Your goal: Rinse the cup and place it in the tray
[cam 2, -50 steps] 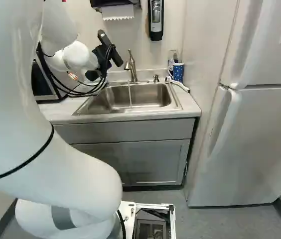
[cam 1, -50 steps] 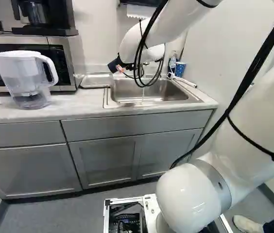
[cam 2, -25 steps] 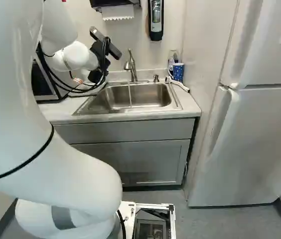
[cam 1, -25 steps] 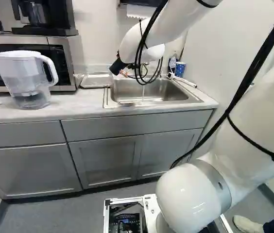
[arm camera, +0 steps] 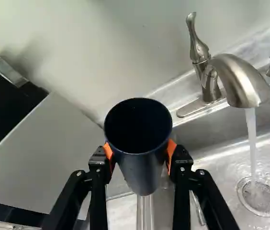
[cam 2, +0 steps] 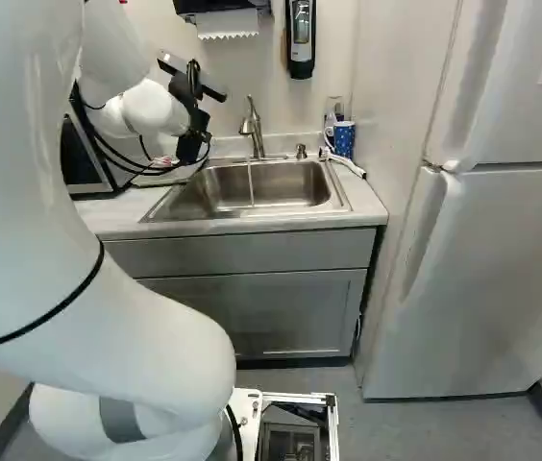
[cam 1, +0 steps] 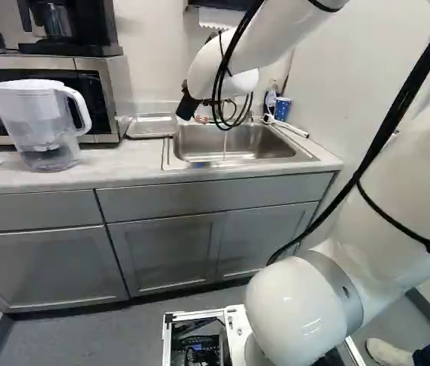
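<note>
My black gripper (cam 2: 196, 117) is in the air left of the faucet in the right base view, partly behind cables. In the wrist view the gripper (arm camera: 140, 155) has its orange pads pressed on both sides of a dark blue cup (arm camera: 144, 170), its open mouth facing the camera. The cup (cam 1: 187, 106) shows as a small dark shape above the sink's left edge. Beside it in the wrist view, the faucet (arm camera: 240, 79) pours water into the sink (arm camera: 216, 163), clear of the cup. The tray (cam 1: 152, 126) lies on the counter left of the sink.
A water pitcher (cam 1: 41, 126) and microwave (cam 1: 112, 99) stand left of the tray. A blue patterned cup (cam 2: 344, 140) is at the sink's back right corner, near a white hose (cam 2: 346, 163). The fridge (cam 2: 502, 279) stands to the right.
The wrist has turned, its black parts swinging left and tilting flatter in the right base view. The held cup has shifted slightly right and tipped more upright in the left base view. The base has not moved.
</note>
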